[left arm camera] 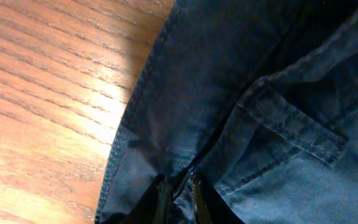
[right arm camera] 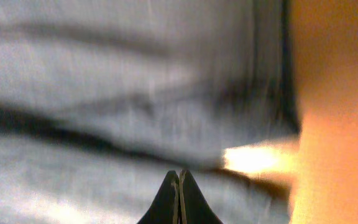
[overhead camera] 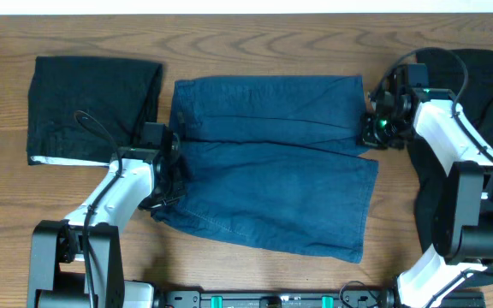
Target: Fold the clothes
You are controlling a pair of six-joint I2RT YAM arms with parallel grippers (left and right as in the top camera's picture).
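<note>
The denim-blue shorts (overhead camera: pixel 272 197) lay across the middle of the worktop (overhead camera: pixel 7 197). Nearest the bases, the left pincer (left arm camera: pixel 179 199) pinched their left edge. Farther on, the right pincer (overhead camera: pixel 373 130), its tips pressed together, sat at their right edge. Beyond lay a folded black garment (overhead camera: pixel 92 103) at far left and a rumpled black garment (overhead camera: pixel 486 73) at far right.

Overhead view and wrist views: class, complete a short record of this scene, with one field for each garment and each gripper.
denim shorts: spread mid-table, a crease running across
left black garment: folded, beside the shorts
right black garment: loose, partly under the right arm
left gripper: shut on the shorts' left edge
right gripper: shut, at the shorts' right edge
</note>
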